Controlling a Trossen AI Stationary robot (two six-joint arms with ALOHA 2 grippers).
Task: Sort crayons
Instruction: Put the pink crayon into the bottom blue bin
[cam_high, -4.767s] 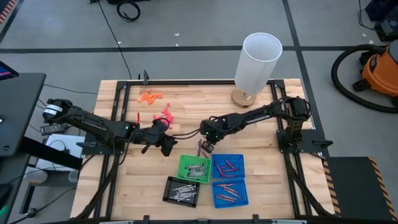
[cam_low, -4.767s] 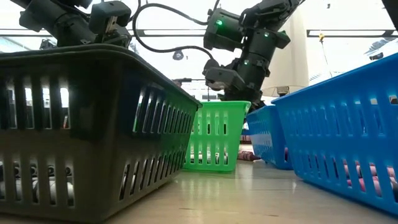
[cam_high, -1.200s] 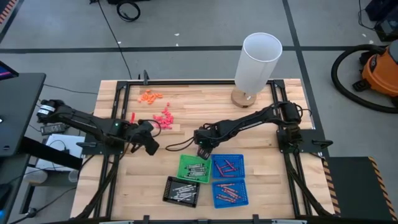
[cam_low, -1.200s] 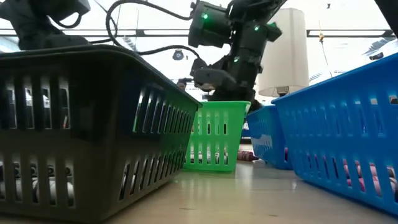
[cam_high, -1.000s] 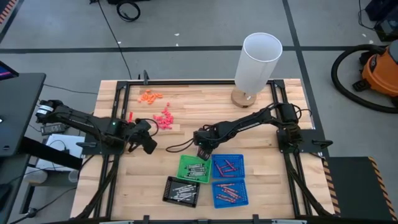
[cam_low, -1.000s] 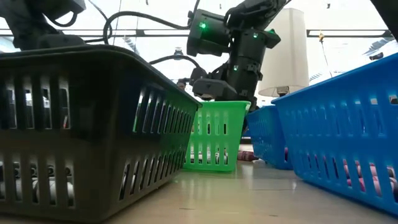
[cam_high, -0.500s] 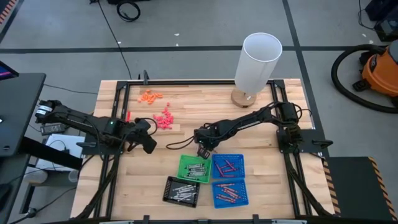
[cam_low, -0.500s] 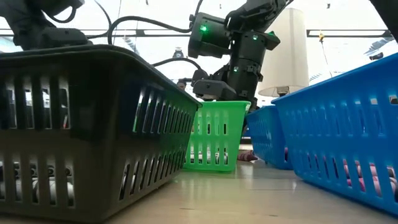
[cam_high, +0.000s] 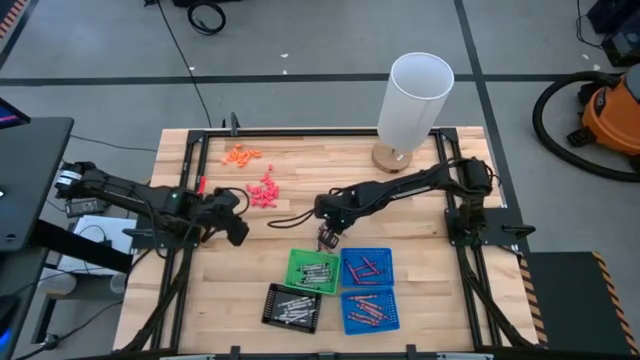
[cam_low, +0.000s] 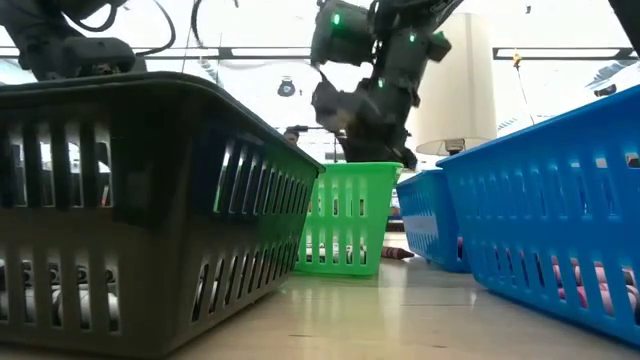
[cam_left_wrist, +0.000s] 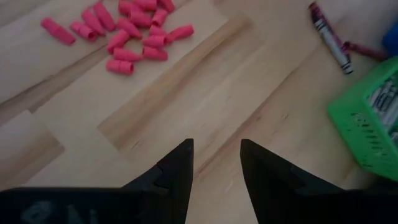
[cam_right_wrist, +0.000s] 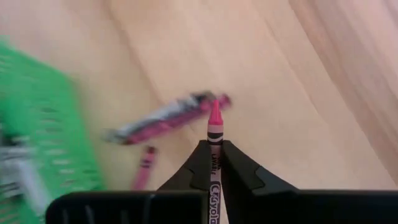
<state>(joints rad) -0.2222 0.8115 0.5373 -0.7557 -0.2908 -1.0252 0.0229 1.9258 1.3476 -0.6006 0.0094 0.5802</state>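
Note:
My right gripper (cam_right_wrist: 212, 163) hangs above the table just beyond the green tray (cam_high: 313, 270) and is shut on a magenta crayon (cam_right_wrist: 215, 127). Two more magenta crayons (cam_right_wrist: 166, 118) (cam_right_wrist: 144, 167) and a grey one lie flat on the wood below it. In the low view the right gripper (cam_low: 368, 135) stands above the green tray (cam_low: 350, 220). My left gripper (cam_left_wrist: 216, 148) hovers open over bare wood toward the table's left (cam_high: 238, 230), touching nothing. The same loose crayons (cam_left_wrist: 331, 36) show ahead of it. My right gripper pinches the magenta crayon between its two fingers, by the wrapped body (cam_right_wrist: 214, 160). The crayon lies along the fingers, and its pointed tip (cam_right_wrist: 215, 115) sticks out past the fingertips. The fingers slant down from above. The crayon is lifted clear of the table.
Two blue trays (cam_high: 366, 266) (cam_high: 368, 309) hold dark red crayons, and a black tray (cam_high: 292, 306) and the green one hold grey ones. Pink bits (cam_high: 262, 190) and orange bits (cam_high: 241, 155) lie at the far left. A white cylinder (cam_high: 412, 105) stands at the far edge.
My right gripper has shut on one of the loose crayons beyond the green tray and has risen with it, lifting it clear of the table. The other three crayons stay on the wood.

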